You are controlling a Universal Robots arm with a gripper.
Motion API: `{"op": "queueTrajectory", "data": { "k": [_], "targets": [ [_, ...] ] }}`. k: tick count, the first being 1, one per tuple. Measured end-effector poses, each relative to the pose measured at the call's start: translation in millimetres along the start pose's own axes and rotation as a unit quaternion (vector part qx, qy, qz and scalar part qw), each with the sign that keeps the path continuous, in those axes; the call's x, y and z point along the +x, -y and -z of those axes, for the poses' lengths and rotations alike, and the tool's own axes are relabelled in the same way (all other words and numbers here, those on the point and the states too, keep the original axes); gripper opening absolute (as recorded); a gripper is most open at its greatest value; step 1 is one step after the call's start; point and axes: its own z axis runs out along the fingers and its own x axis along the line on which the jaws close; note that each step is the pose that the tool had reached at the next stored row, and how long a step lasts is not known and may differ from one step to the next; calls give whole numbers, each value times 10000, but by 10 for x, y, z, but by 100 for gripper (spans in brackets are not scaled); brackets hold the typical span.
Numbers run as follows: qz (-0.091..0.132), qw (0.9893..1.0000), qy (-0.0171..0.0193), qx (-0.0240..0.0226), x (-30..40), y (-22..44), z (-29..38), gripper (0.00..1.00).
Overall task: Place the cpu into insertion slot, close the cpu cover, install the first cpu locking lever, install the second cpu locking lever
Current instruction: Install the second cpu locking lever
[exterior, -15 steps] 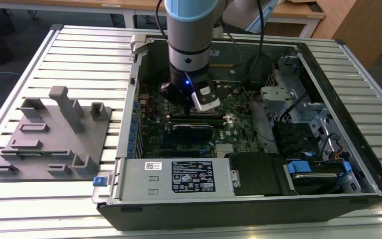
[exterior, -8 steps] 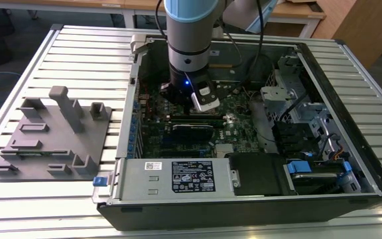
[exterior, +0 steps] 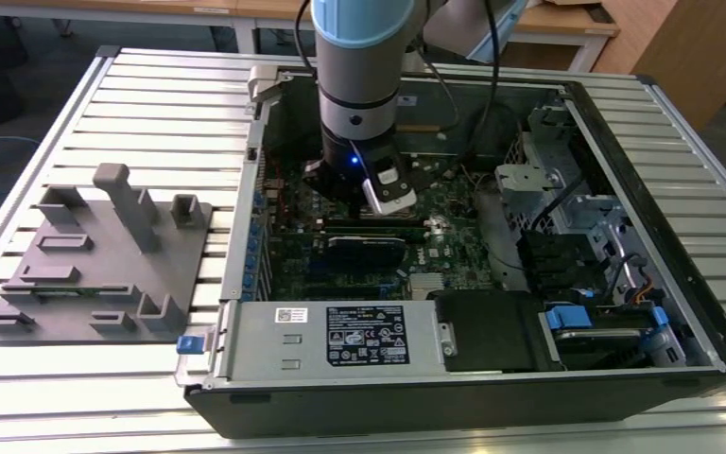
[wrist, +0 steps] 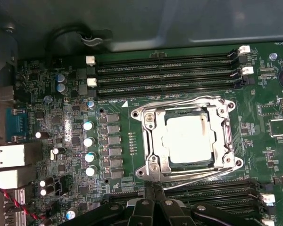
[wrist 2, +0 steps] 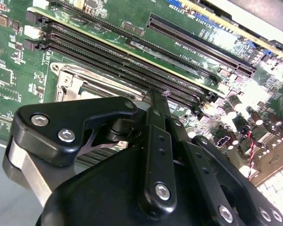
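First wrist view, I see cpu seated in insertion slot, cpu cover closed flat around it, gripper at the socket's edge beside memory slots, fingers' spread I cannot tell.

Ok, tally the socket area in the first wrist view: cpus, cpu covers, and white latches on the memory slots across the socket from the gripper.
cpu: 1
cpu cover: 1
white latches: 4
Total: 6
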Motion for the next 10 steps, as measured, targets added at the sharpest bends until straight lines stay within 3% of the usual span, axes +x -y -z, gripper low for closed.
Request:
{"op": "queueTrajectory", "data": {
  "k": [6,10],
  "targets": [
    [0,10000,-1,-6,3,1,-6,11],
    [-3,10000,-8,-68,5,1,-6,11]
  ]
}}
